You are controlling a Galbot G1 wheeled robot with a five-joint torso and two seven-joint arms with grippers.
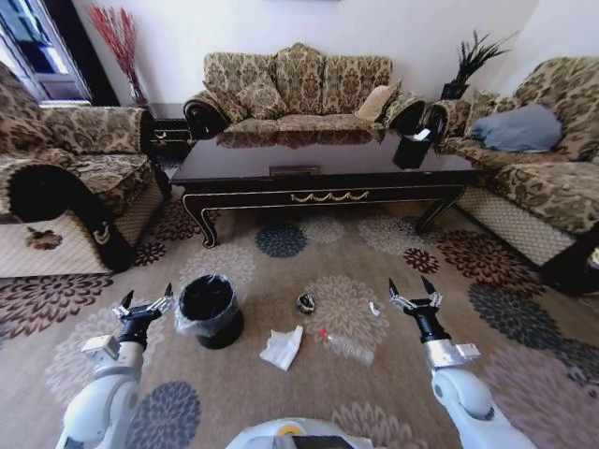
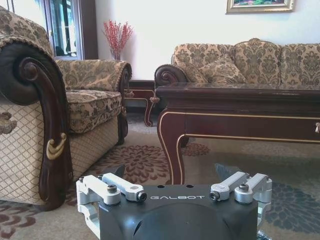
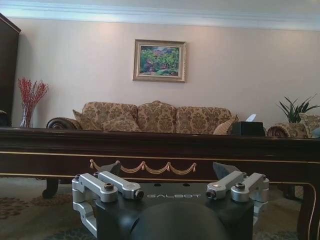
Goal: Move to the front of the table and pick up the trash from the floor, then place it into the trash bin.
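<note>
The glossy dark table (image 1: pixel 318 159) with gold trim stands ahead; its leg and side (image 2: pixel 235 105) fill the left wrist view, its front rail (image 3: pixel 150 150) the right wrist view. On the carpet lie the trash pieces: a crumpled white tissue (image 1: pixel 283 347), a clear bottle (image 1: pixel 348 347) with a red cap, and a small dark round object (image 1: pixel 306 302). The black lined trash bin (image 1: pixel 208 308) stands left of them. My left gripper (image 1: pixel 143 305) is open beside the bin. My right gripper (image 1: pixel 415 294) is open, right of the bottle. Both hold nothing.
Patterned sofas stand at the left (image 1: pixel 65 178), the back (image 1: pixel 299 89) and the right (image 1: pixel 533 159). A black tissue box (image 1: pixel 412 148) sits on the table's right end. A small white scrap (image 1: pixel 373 308) lies on the carpet near my right gripper.
</note>
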